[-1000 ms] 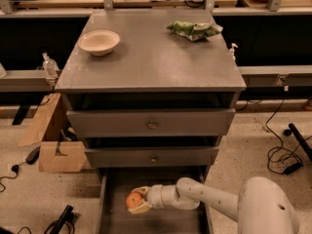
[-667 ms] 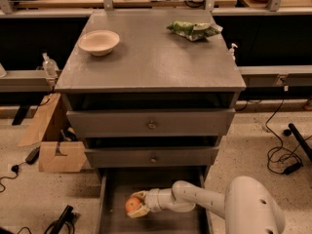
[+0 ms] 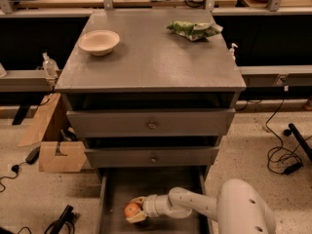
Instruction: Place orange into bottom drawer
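The orange (image 3: 131, 210) is a small round orange fruit inside the bottom drawer (image 3: 111, 189), the pulled-out grey tray at the foot of the cabinet. My gripper (image 3: 137, 210) reaches in from the right on a white arm and is shut on the orange, its fingers (image 3: 137, 201) above and below the fruit. The orange sits low, left of the drawer's middle, at or just above the floor; I cannot tell if it touches.
Two upper grey drawers with round knobs (image 3: 152, 126) stand shut above. On the cabinet top (image 3: 156, 57) are a beige bowl (image 3: 99, 41) and a green bag (image 3: 194, 29). Cardboard boxes (image 3: 61, 156) lie left of the cabinet, cables (image 3: 282, 155) on the floor right.
My gripper has carried the orange lower and a little leftward within the bottom drawer. The arm has swung further down into the drawer.
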